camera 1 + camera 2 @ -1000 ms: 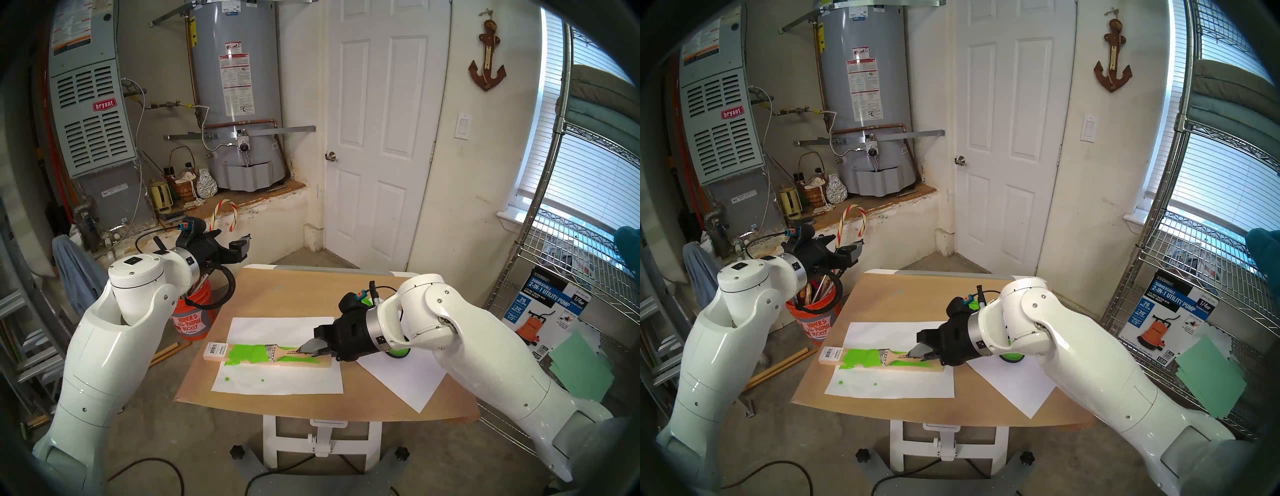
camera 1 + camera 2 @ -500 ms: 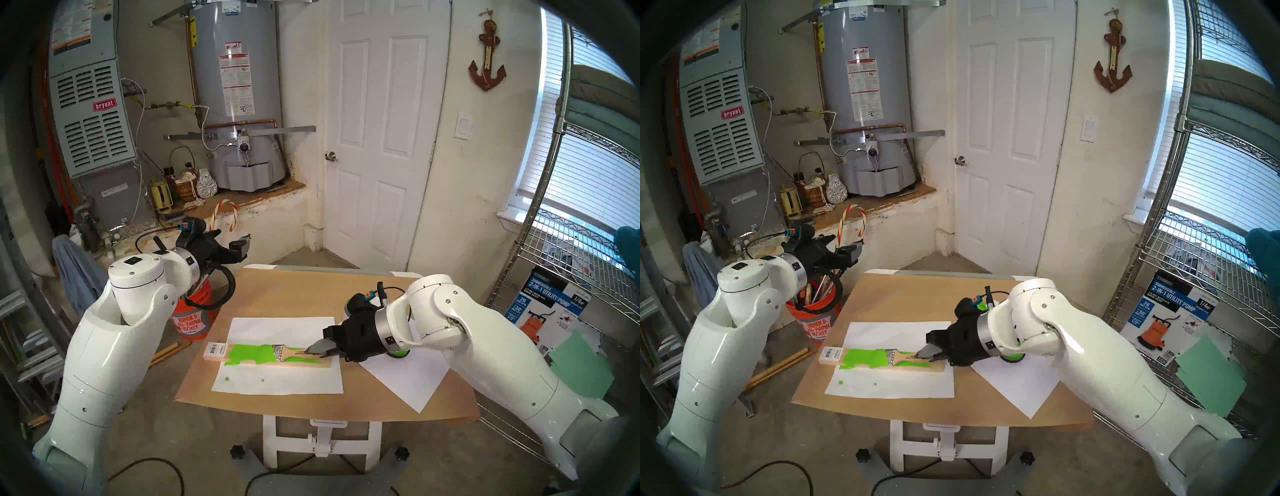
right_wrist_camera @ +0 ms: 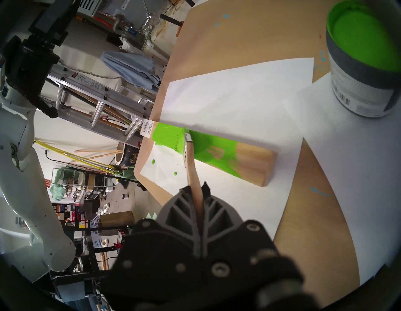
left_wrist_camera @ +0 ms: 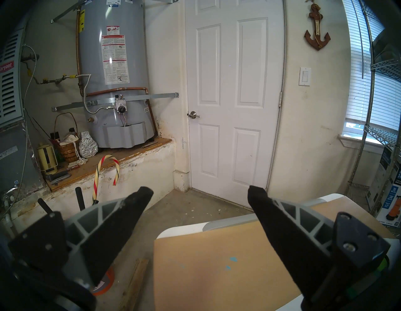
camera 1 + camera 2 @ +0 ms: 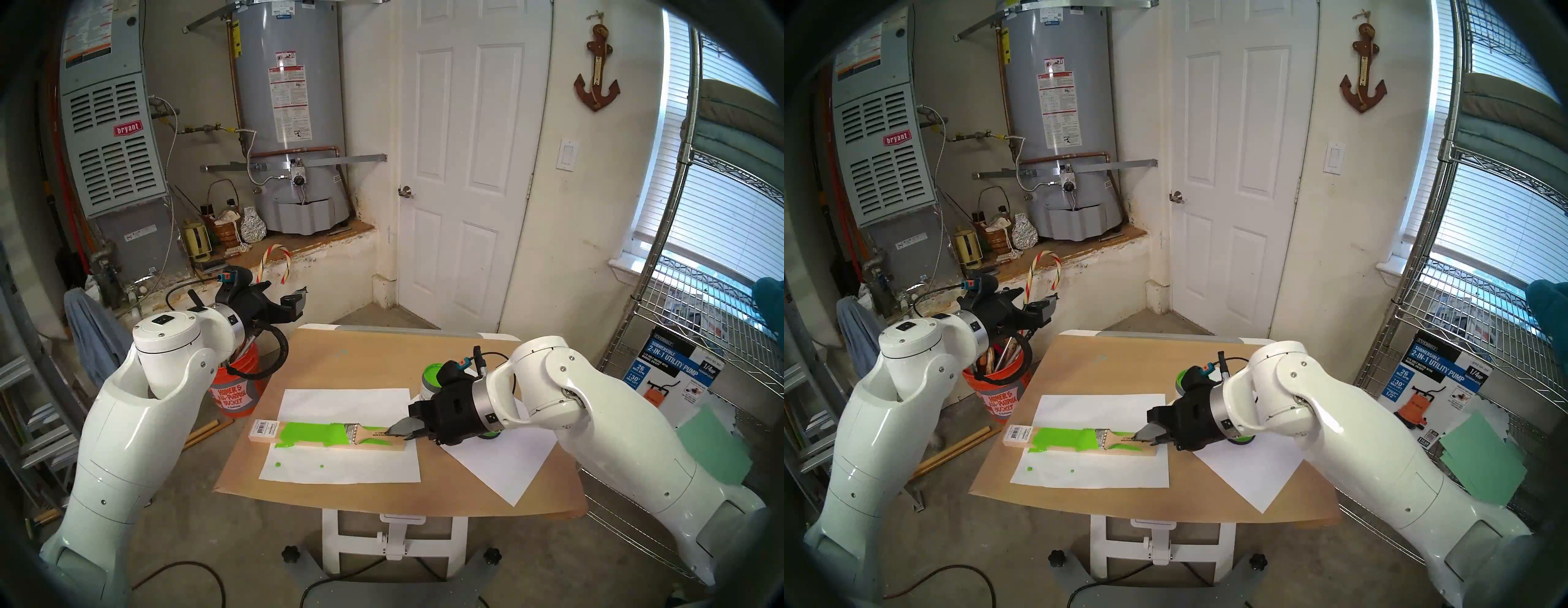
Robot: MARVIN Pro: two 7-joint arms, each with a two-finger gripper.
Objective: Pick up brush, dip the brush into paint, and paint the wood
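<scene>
A paintbrush [image 5: 360, 433] is lying low along a pale wooden board [image 5: 326, 437], its bristles buried in wet lime-green paint [image 5: 312, 433] that is covering much of the board's length; the handle is running toward three o'clock in the head view, where the right gripper [image 5: 399, 429] is clenching it by the tail end. From the wrist camera, the handle [image 3: 193, 171] is rising out of the pinched fingers [image 3: 184, 208] toward twelve o'clock, and the silver band [image 3: 187, 147] is sitting over the green, with paint on both sides of it. The board's far end, at nine o'clock, is carrying a white barcode sticker [image 5: 264, 426] and staying bare; the end nearest the gripper is also showing raw wood [image 3: 256, 167]. The board is resting on a white sheet of paper [image 5: 339, 463] spotted with two green drops [image 5: 278, 465], on a table covered in brown paper [image 5: 382, 352]. An open can of green paint [image 3: 364, 56] is standing on a second white sheet [image 5: 500, 467], behind the right wrist at about one o'clock from the board. The left gripper [image 4: 199, 195] is hanging with fingers spread, grasping nothing, off the table's far left corner at ten o'clock, above an orange bucket [image 5: 235, 392].
</scene>
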